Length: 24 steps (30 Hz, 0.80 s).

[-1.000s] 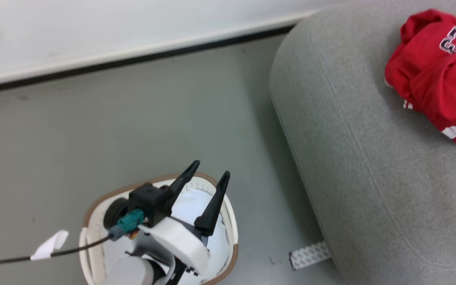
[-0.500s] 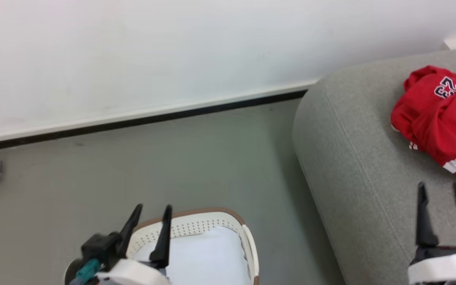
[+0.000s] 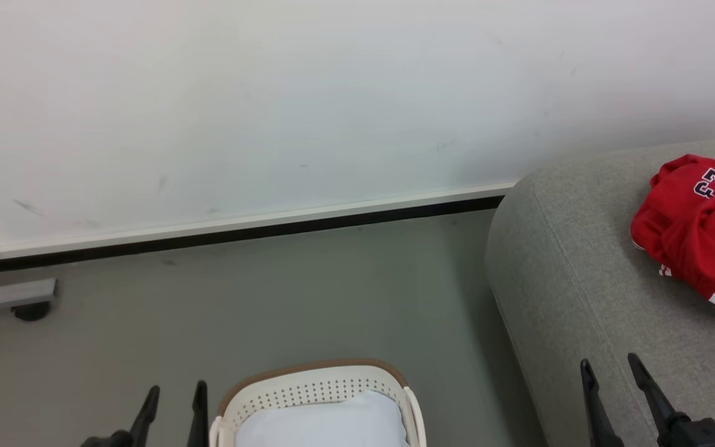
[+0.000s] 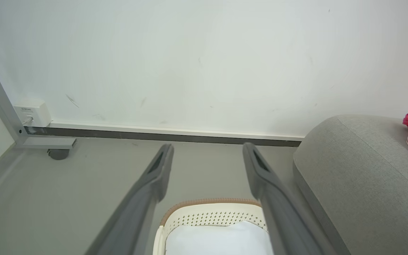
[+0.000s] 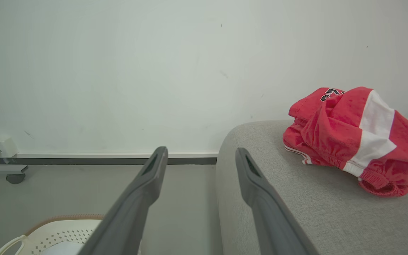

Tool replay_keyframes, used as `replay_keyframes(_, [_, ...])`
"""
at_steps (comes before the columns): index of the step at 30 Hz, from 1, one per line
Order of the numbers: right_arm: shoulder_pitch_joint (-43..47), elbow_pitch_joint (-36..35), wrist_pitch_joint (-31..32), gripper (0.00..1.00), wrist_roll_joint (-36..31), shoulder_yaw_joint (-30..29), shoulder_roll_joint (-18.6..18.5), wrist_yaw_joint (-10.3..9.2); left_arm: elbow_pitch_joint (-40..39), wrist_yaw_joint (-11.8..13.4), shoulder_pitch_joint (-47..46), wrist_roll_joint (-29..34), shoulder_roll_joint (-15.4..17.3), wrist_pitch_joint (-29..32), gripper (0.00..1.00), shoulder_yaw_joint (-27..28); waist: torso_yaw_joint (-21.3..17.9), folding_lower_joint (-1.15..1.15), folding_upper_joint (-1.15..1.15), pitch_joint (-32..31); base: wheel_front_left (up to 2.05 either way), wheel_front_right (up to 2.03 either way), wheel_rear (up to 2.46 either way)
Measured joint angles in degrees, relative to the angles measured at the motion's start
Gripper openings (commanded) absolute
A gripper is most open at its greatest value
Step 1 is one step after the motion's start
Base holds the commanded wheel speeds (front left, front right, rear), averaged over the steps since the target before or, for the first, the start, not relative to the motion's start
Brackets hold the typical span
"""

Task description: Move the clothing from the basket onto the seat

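Head view. The clothing (image 3: pixel 699 233), a crumpled heap of bright red fabric with white trim and a dark number 23, is seen lying on the seat (image 3: pixel 581 279), at the right edge of the view and well apart from the basket (image 3: pixel 314 390). The seat, a light grey upholstered sofa with a rounded end and a seam line, is set against the wall (image 3: pixel 270 93). The basket is placed on the floor (image 3: pixel 270 298) near the sofa's end, and a pale bluish-white cloth pad (image 3: pixel 326 422) is seen inside it.

The left gripper (image 3: pixel 177 397) is shown at the lower left, just beside the basket's left rim. Its two dark fingers are spread apart and nothing is held between them. The right gripper (image 3: pixel 609 372) is shown at the lower right, over the front of the seat. It is likewise spread and empty, and is kept apart from the clothing.

Right wrist view. The clothing is seen resting on the seat's top surface, to the right of the parted fingers. A white stripe and a gathered hem are turned toward the camera, and the number is partly hidden by a fold.

Left wrist view. The basket's tan-brown rim is framed between the parted fingers. A grey metal frame foot on a caster (image 4: pixel 53 147) and a white wall box (image 4: pixel 30 111) are seen at the far left.
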Motion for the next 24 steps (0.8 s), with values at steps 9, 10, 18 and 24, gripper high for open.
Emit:
replay_keyframes(9, [-0.6, 3.1, 0.0, 1.00, 0.0, 1.2, 0.0, -0.01, 0.2, -3.6, 3.1, 4.3, -3.6, 0.0, 1.00, 5.5, 1.3, 0.00, 0.00, -1.7, 0.00, 0.00, 0.00])
replay_keyframes(10, [-0.9, 3.4, 0.0, 1.00, 0.0, 1.3, -0.1, -0.01, 0.3, -3.9, 3.2, 4.5, -4.0, 0.0, 1.00, 5.8, 1.4, 0.00, 0.00, -1.8, 0.00, 0.00, 0.00])
replay_keyframes(18, [-2.4, 5.4, 0.0, 1.00, 0.2, 2.0, 0.0, -0.01, 1.2, -6.3, 3.4, 7.4, -6.0, 0.0, 1.00, 8.5, 2.4, 0.00, 0.00, -1.9, 0.00, 0.00, 0.00])
replay_keyframes(24, [-2.9, 6.4, 0.0, 1.00, 0.6, 2.1, 0.0, -0.01, 1.8, -7.5, 3.4, 8.5, -7.2, 0.0, 1.00, 10.1, 3.0, 0.01, 0.00, -1.8, 0.00, 0.00, 0.00])
